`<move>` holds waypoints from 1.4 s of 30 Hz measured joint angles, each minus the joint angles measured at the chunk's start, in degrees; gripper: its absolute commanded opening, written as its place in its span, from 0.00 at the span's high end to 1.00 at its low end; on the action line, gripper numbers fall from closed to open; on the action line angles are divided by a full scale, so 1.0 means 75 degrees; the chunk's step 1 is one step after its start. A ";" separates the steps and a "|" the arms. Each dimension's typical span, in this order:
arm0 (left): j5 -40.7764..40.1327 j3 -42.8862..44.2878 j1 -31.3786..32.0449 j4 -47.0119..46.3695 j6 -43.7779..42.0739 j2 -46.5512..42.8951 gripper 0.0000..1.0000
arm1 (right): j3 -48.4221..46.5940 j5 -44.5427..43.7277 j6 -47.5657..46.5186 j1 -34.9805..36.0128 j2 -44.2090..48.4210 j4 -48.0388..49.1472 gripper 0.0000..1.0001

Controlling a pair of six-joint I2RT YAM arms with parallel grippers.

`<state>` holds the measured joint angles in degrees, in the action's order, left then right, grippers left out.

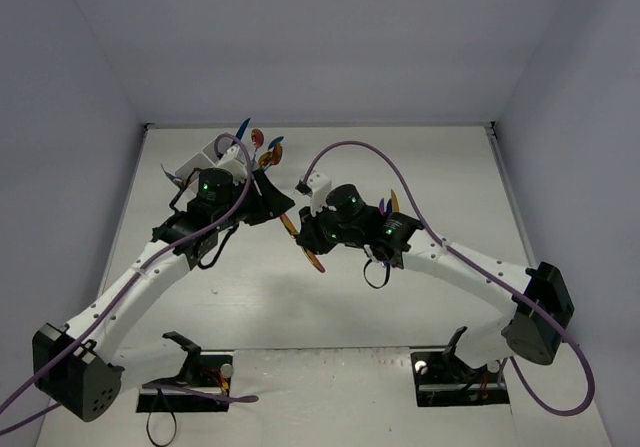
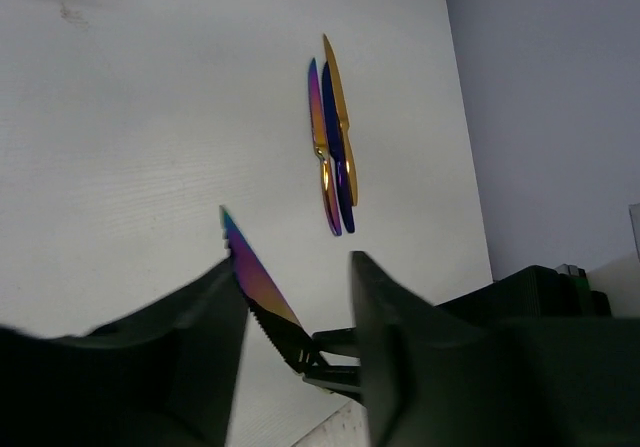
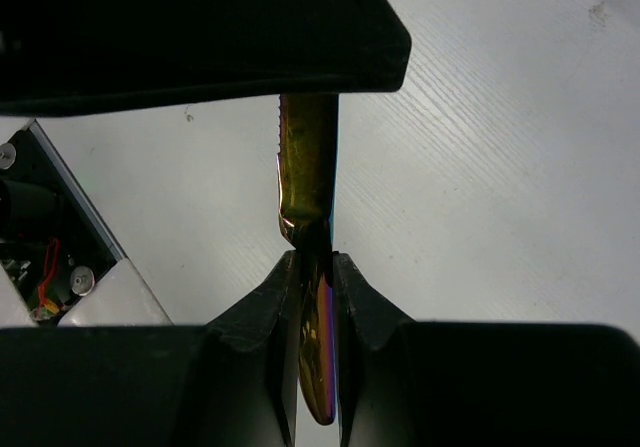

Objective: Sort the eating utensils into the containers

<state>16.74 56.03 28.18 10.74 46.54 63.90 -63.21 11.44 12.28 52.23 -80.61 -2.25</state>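
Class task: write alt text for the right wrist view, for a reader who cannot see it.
The right gripper is shut on a gold and purple iridescent knife, whose serrated blade points up and away from the camera. Beyond it lies a white table, with a dark part of the other arm across the top of the view.

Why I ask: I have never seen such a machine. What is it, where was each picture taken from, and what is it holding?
These are two robot arms bolted to a table. One picture looks down from above. The other two come from a camera on each wrist. The right hand is shut on the handle of an iridescent knife. The left hand stands open around what looks like that knife's blade. Three more knives lie together on the table. A white box stands by the left arm.
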 measured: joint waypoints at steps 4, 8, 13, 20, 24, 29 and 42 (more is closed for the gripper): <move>-0.0025 0.0000 0.0028 -0.0047 0.0058 0.0067 0.99 | -0.0006 -0.0007 -0.0034 0.0000 0.0054 0.0035 1.00; -0.0035 0.0003 0.0045 -0.0177 0.0111 0.0058 1.00 | -0.0040 -0.0009 -0.0055 0.0000 0.0078 0.0045 0.95; -0.0163 0.0016 0.0059 -0.0260 0.0008 0.0005 1.00 | -0.0133 -0.0094 -0.0120 0.0000 0.0078 0.0049 0.42; -0.1083 0.0967 0.0018 0.0631 -0.1021 0.0188 1.00 | -0.0271 -0.0392 -0.0254 -0.0277 0.0078 0.0279 0.01; -0.1800 0.2273 -0.0320 0.1062 -0.1950 0.0576 1.00 | -0.0066 -0.0563 -0.0239 -0.0840 0.0207 0.0268 0.00; -0.2655 0.3757 -0.1271 0.1221 -0.3044 0.1362 1.00 | 0.0589 -0.1124 -0.0147 -0.1631 0.0896 -0.0027 0.00; -0.4662 0.6710 -0.2112 0.0919 -0.5197 0.4658 1.00 | 0.1291 -0.2248 -0.0008 -0.1725 0.2038 -0.0880 0.00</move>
<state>-18.22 106.36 12.34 17.63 7.56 98.83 -53.53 -5.42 12.22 39.29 -65.33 -8.86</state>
